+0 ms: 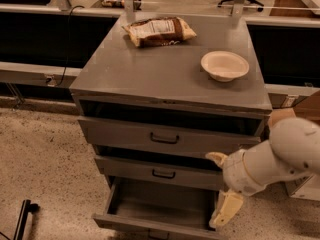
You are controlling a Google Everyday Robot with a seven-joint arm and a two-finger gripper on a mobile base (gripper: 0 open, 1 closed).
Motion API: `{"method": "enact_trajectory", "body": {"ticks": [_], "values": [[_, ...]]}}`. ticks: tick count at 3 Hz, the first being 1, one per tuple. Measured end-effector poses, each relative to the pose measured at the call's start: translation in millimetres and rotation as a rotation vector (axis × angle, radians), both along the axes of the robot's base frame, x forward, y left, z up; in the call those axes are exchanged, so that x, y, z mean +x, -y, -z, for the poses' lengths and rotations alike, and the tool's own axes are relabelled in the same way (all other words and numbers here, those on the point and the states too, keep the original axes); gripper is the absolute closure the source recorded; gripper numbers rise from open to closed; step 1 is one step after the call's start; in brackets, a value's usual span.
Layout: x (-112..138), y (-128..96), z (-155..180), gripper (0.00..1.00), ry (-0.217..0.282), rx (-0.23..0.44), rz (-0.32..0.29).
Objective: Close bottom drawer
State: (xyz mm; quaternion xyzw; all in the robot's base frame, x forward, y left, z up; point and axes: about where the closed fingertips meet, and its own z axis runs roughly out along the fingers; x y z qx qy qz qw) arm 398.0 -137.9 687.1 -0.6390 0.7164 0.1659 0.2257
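While the bottom drawer (pixel 150 204) stands pulled out, the gripper (pixel 216 190) hangs at its right edge — spread wide, empty.
Just left of the gripper, the middle drawer (pixel 150 170); higher up — a bowl (pixel 224 65) and bag (pixel 159 31) on the cabinet (pixel 150 69).

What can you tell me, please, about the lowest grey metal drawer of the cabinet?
The bottom drawer is a shallow grey metal tray, the lowest of three in the grey cabinet. It stands pulled well out and level, and its inside is bare as far as it shows. Its front runs off the picture's lower edge. The cream gripper hangs over its right front corner; whether they touch cannot be told.
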Motion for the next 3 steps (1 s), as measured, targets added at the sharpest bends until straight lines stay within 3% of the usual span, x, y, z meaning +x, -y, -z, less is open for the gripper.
{"method": "enact_trajectory", "body": {"ticks": [1,2,3], "values": [[-32.6,-13.5,107.0,0.0,-0.021,0.089,-0.04],[-24.0,-19.3,140.7,0.0,-0.003,0.129,0.0],[-24.6,-22.3,136.7,0.0,0.02,0.085,0.014]]}}
